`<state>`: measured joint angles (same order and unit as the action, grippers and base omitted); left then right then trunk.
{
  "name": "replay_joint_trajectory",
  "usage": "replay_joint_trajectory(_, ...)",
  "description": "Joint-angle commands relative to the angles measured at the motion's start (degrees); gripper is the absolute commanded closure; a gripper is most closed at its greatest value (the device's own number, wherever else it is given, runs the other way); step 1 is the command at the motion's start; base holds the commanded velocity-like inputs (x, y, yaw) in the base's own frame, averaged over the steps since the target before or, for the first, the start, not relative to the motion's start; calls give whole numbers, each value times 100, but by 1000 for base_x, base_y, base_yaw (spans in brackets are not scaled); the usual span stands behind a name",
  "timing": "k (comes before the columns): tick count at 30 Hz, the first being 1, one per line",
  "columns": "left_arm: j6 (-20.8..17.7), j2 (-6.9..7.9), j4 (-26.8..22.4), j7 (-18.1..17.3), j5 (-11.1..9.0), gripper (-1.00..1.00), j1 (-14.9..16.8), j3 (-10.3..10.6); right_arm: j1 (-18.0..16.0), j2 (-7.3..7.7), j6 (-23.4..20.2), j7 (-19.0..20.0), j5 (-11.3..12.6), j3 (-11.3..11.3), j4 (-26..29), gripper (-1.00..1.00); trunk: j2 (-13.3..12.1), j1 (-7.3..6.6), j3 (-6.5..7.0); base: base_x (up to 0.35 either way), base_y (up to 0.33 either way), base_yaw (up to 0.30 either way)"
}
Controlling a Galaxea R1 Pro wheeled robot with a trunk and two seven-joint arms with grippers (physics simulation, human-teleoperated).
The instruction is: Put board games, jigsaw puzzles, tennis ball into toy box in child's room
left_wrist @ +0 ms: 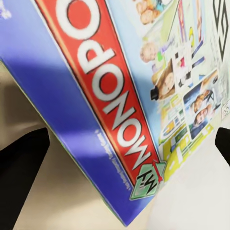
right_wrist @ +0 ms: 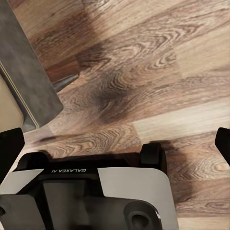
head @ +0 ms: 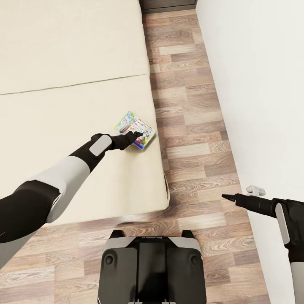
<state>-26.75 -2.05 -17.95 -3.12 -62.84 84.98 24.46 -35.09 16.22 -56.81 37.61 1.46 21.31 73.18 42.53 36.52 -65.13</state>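
bed (head: 63,126): beige mattress across the left of the head view, a seam running over it, its right edge along the wood-plank floor (head: 190,105).
monopoly box (head: 135,129): lies flat on the mattress near the bed's right edge, at about 12 o'clock from the robot base (head: 152,266) (red "monopoly" band and blue side wall plain in the left wrist view (left_wrist: 120,96)).
left gripper (head: 137,134): reaches out over the mattress, tips at the box's near edge; in the left wrist view the two dark fingers (left_wrist: 21,177) stand wide apart at either side of the box corner, not closed on it.
contact: cannot tell whether the tips touch the box.
right gripper (head: 226,196): held over the floor at about 2 o'clock from the base, close to the white wall (head: 261,84); its wrist view shows fingers (right_wrist: 9,148) at both edges, spread wide, holding nothing.
right wrist camera: small grey piece, just beside the right gripper.
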Motion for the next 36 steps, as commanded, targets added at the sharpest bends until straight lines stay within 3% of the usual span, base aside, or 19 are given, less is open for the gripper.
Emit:
replay_joint_trajectory(1, -14, 2, 11, -5, 18, -100, 2, 37, -2, 0, -38, 9, 13, 7, 3, -100, 4, 2, -4, 0, 0, 0)
replay_joint_trajectory(15, -14, 3, 11, -5, 18, -100, 13, 33, 2, 2, -35, 12, 18, 5, 3, -100, 4, 2, -4, 0, 0, -42)
replay_joint_trajectory(36, -14, 3, 11, -5, 18, -100, 12, 37, 10, 4, -35, 17, 19, 10, 41, -100, 4, 2, -4, 0, 0, -196)
